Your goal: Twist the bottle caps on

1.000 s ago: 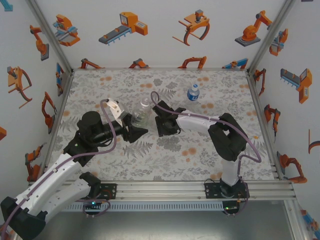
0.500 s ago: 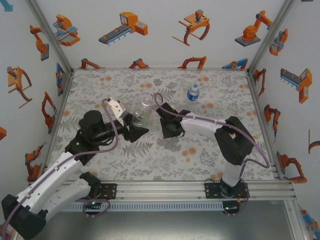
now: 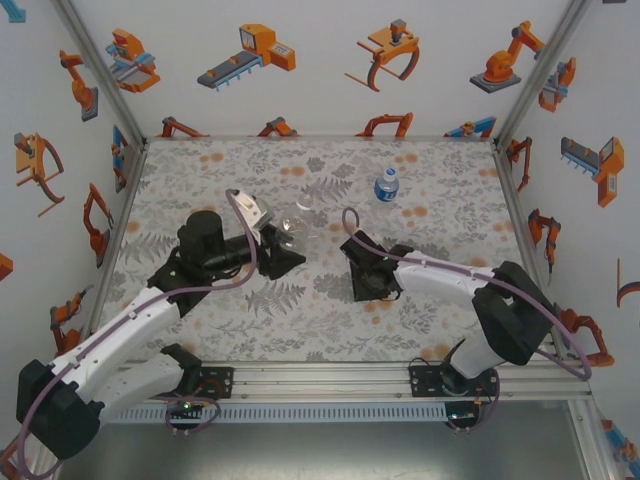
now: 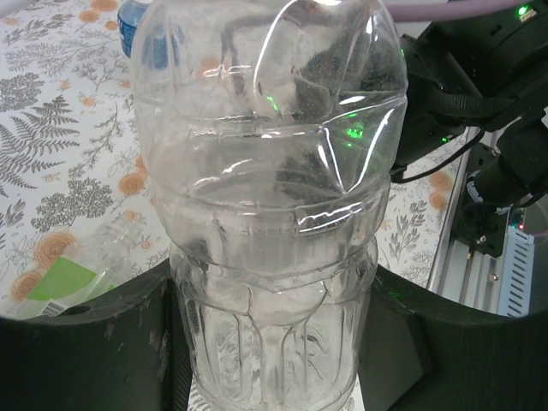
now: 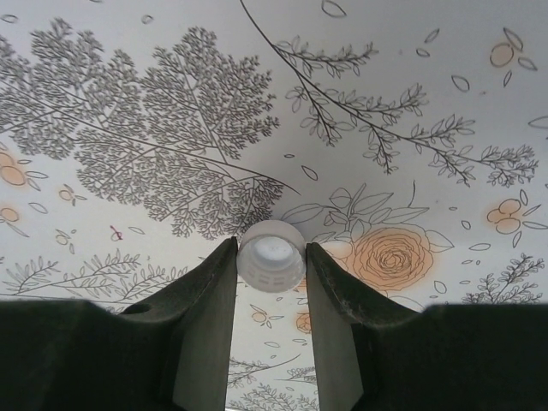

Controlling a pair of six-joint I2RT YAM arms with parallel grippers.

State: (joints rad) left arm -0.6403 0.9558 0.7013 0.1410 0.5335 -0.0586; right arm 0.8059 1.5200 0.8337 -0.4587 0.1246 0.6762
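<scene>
Shifted since a second ago: right arm drawn back from the bottle toward the near right, left arm swung slightly farther out.

- Left claw (image 3: 279,253): clenched round the ribbed body of an unlabelled clear plastic bottle (image 4: 270,214), presumably leaving the neck free for capping.
- Right claw (image 5: 271,276): clamped on a small round whitish plastic screw cap (image 5: 271,253), pinched by its sides, likely for twisting.
- Blue-labelled clear bottle (image 3: 387,184): upright on the floral desk (image 3: 200,170), far side, well apart.

L grip (image 3: 280,250): clamped, arm stretched fwd; R grip (image 5: 271,257): clamped, tilted down, elbow bent
</scene>
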